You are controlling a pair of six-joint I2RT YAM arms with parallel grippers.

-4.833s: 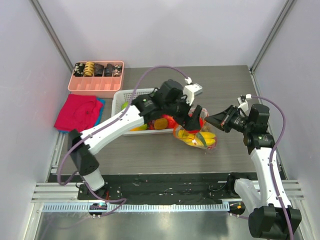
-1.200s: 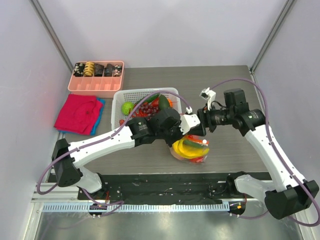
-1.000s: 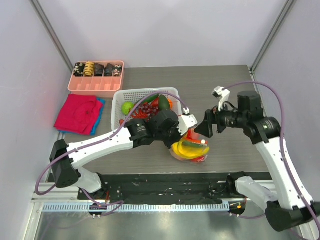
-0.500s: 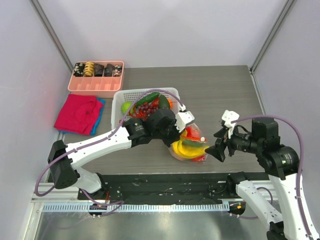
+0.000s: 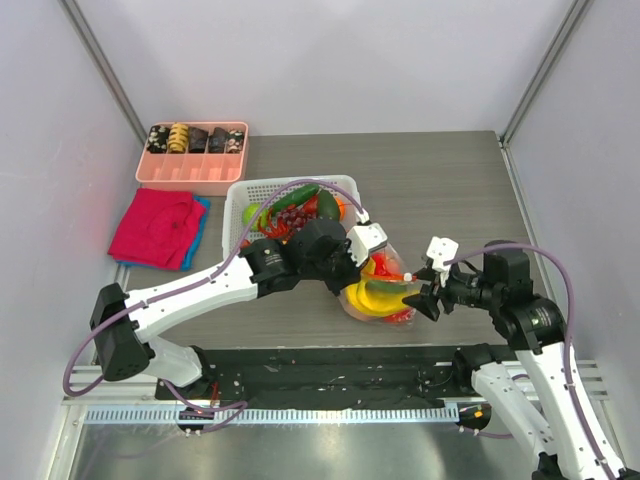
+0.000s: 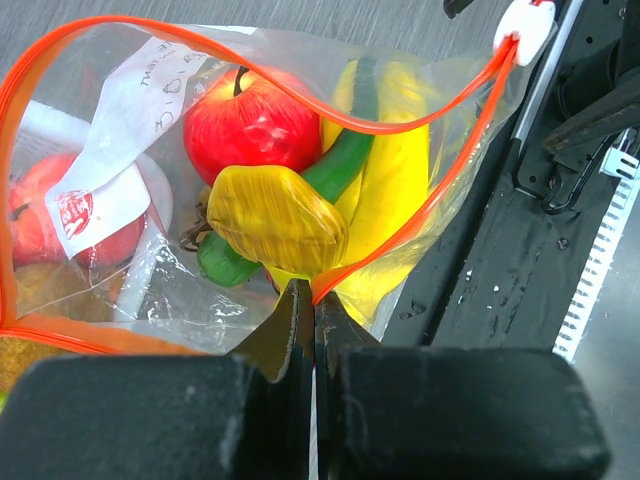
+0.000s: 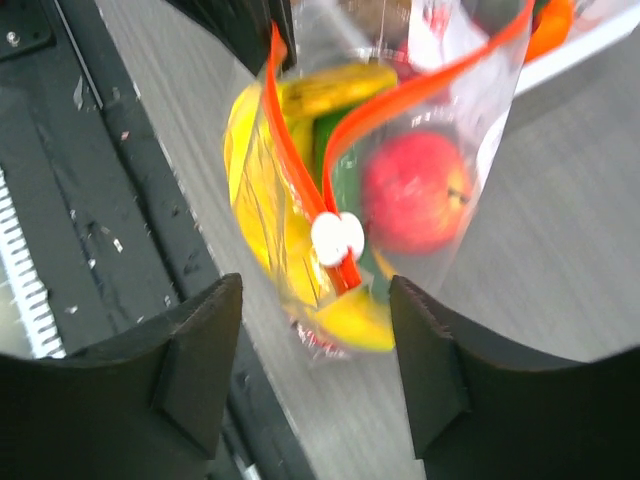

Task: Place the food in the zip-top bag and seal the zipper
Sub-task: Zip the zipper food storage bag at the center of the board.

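Note:
The zip-top bag (image 5: 398, 314) stands near the table's front edge with its mouth open, and the food is inside. A red apple (image 6: 250, 125), yellow bananas (image 6: 395, 190), a tan-yellow bunch (image 6: 275, 220) and a green piece show through the opening. My left gripper (image 6: 313, 300) is shut on the orange zipper (image 6: 440, 190) at the near lip. To the bag's right, my right gripper (image 7: 315, 290) is open. The white slider (image 7: 337, 240) at the zipper's end sits just beyond its fingertips, untouched.
A white lattice basket (image 5: 236, 212) with more fruit stands behind the left arm. A pink divided tray (image 5: 195, 172) and a red cloth (image 5: 155, 225) lie at the far left. The black base rail (image 5: 330, 365) runs close under the bag.
My right arm has swung from behind the bag down to its near right side, its jaws narrowing. The left gripper has closed on the zipper.

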